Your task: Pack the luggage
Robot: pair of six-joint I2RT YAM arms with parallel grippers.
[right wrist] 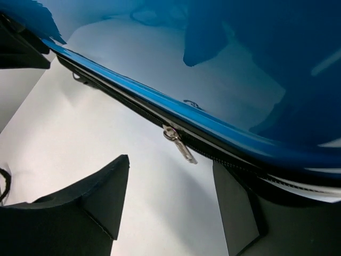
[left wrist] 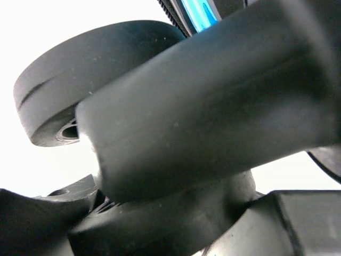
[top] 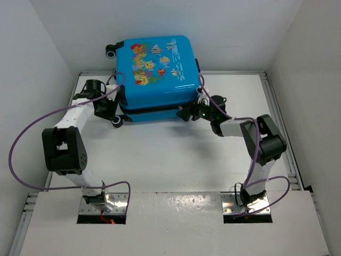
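Black fingers of the right hand (right wrist: 170, 178) stand apart and grasp nothing — the small metal zipper pull (right wrist: 180, 144) hangs between them, untouched, on the near seam of the luggage (top: 154, 69). This blue case lies closed at the far side of the bench (top: 160, 165). The left hand (top: 105, 108) sits close against a black wheel (left wrist: 80, 80) at its near left corner; whether it clenches there, I cannot tell. The step seems to be the zipping — next, pinch the pull and draw it along the seam.
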